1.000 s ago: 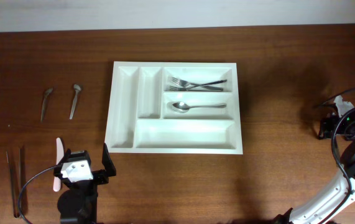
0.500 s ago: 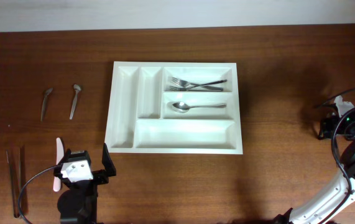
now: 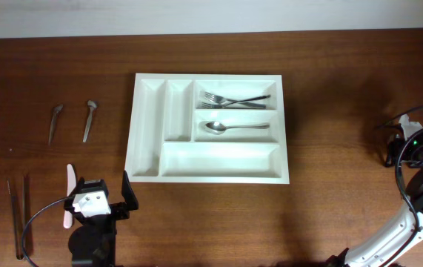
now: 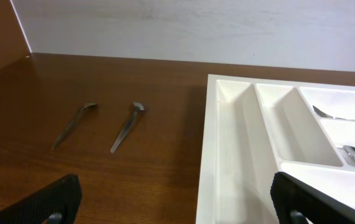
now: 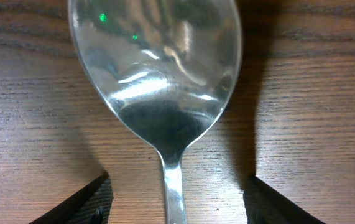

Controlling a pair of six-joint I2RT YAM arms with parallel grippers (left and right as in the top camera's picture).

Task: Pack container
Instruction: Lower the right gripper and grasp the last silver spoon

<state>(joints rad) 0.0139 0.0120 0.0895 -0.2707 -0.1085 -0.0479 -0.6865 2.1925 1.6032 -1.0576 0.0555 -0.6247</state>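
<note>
The container (image 3: 207,76), a large white cutlery tray, lies mid-table, and its far-left corner shows in the left wrist view (image 4: 209,155). Two forks (image 3: 233,99) lie in its top right slot and a spoon (image 3: 233,127) in the slot below. My left gripper (image 3: 101,185) stands open near the front left; in its own view the left gripper (image 4: 174,199) holds nothing. At the far right edge my right gripper (image 3: 398,146) is down at the table. Its wrist view shows a metal spoon (image 5: 158,68) flat on the wood. The right gripper (image 5: 177,199) straddles the handle, both fingers apart from it.
Two small spoons (image 3: 55,122) (image 3: 90,119) lie left of the tray, also seen in the left wrist view (image 4: 73,124) (image 4: 127,126). A pair of dark chopsticks (image 3: 17,215) lies at the front left. A pink-and-white utensil (image 3: 69,196) rests beside the left gripper.
The right gripper's jaws have drawn closer together around the spoon handle. The left arm and everything in the tray stay where they were.
</note>
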